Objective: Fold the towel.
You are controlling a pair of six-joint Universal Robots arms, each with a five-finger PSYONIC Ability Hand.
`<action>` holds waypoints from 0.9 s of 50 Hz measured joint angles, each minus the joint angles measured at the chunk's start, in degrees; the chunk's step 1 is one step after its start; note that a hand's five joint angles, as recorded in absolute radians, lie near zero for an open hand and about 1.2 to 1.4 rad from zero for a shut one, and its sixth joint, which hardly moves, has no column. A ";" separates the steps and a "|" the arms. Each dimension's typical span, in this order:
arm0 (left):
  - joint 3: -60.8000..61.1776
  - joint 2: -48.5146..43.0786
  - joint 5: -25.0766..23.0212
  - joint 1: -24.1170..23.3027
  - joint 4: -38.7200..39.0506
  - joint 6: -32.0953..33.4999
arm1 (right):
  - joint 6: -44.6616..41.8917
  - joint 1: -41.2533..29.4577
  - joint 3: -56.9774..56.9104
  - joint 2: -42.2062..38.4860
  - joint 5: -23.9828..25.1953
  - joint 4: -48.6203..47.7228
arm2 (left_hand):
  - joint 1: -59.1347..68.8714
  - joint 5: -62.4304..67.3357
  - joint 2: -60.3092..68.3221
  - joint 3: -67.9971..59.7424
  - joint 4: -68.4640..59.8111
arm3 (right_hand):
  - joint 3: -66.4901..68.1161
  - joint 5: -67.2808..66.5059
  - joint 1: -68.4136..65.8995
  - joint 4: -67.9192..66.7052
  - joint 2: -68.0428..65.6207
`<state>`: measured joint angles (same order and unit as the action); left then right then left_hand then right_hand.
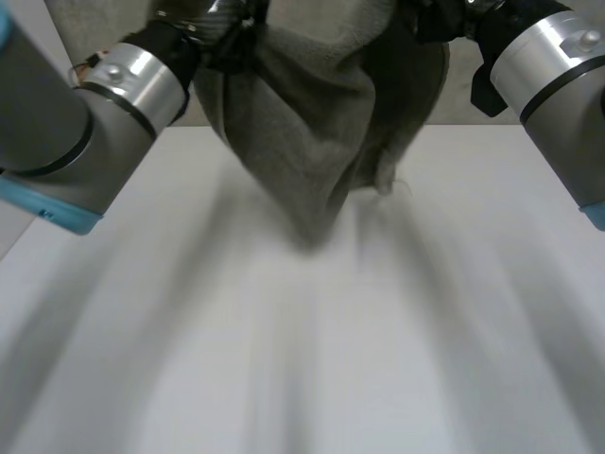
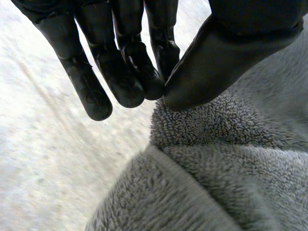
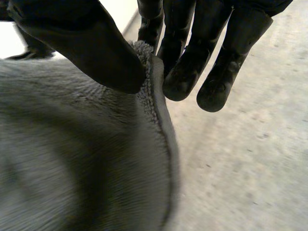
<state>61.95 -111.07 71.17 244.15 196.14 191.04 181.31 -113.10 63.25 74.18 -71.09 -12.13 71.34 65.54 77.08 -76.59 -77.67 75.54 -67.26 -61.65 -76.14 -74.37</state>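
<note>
Grey towel (image 1: 317,151) hung bunched at upper centre of frame, lowest point down by white table (image 1: 302,378); contact there unclear. Left hand (image 2: 125,72), upper left, pinched towel edge between thumb and fingers. Right hand (image 3: 192,67), upper right, pinched hemmed edge likewise.

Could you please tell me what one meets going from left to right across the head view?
In order: left arm, left hand, grey towel hanging from both hands, right hand, right arm.
</note>
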 measured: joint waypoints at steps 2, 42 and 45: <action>6.29 2.88 -0.05 0.94 4.41 -1.21 | -0.11 -0.27 2.67 0.66 3.10 0.05 | -0.27 -1.01 -1.69 1.18 1.48 | 0.00 -0.10 0.00 0.00 0.00; 13.09 -12.23 -15.52 1.63 -3.90 2.48 | -16.94 -1.58 43.80 2.81 -5.26 3.29 | -46.74 -52.25 -51.88 50.52 52.08 | -61.80 64.27 49.11 62.07 60.93; 9.03 -16.77 -16.31 0.28 -8.54 8.09 | -18.50 -1.33 44.11 1.75 -6.84 2.52 | -46.76 -52.25 -51.88 50.52 52.08 | -61.81 64.27 49.12 62.06 60.93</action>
<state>70.97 -127.84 54.87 244.42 187.61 199.12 162.80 -114.42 107.36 75.94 -77.94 -9.61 24.58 13.30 25.21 -26.07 -25.59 13.73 -2.99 -12.53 -14.08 -13.43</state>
